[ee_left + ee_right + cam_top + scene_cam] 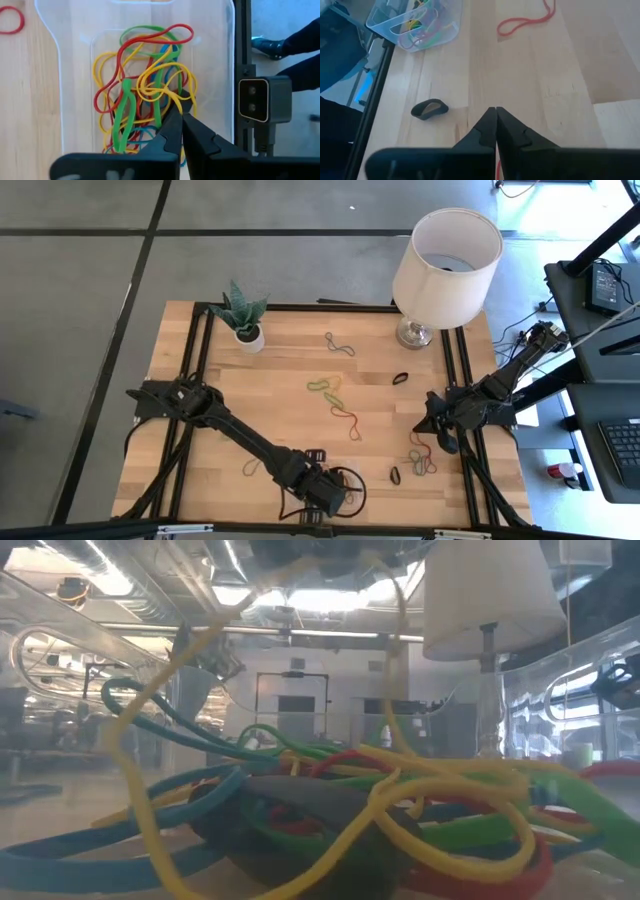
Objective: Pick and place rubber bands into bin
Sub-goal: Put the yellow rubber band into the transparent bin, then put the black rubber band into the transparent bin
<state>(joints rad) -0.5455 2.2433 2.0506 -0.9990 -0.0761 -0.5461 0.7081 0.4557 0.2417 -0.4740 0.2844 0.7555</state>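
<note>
My left tool (181, 111) hangs right over the bin (75, 75), at the near edge of the worktop (290, 380). Its two fingers are pressed together. A yellow band (160, 87) lies right at the tips, but I cannot tell if the tips pinch it or just sit above it. The bin already has a heap of rubber bands (142, 85) in red, yellow, green and blue.

My right tool (496, 114) waits low on the right side of the worktop, with its fingers together and nothing in them. A red band (525, 22) lies ahead of it, and a black band (430, 108) sits off to one side.

More bands are out on the wood: a small bunch (422, 460) by the right arm, a red and yellow string of them (335, 400) in the middle, a grey one (338, 345) farther back, and one (252, 467) near the left arm.

I think this is the drop step for the left arm. Next I would spread its fingers, make sure nothing sticks to them, lift up, and go for a loose band on the left. These bands are thin and floppy, so the tips must come down flat and close.
</note>
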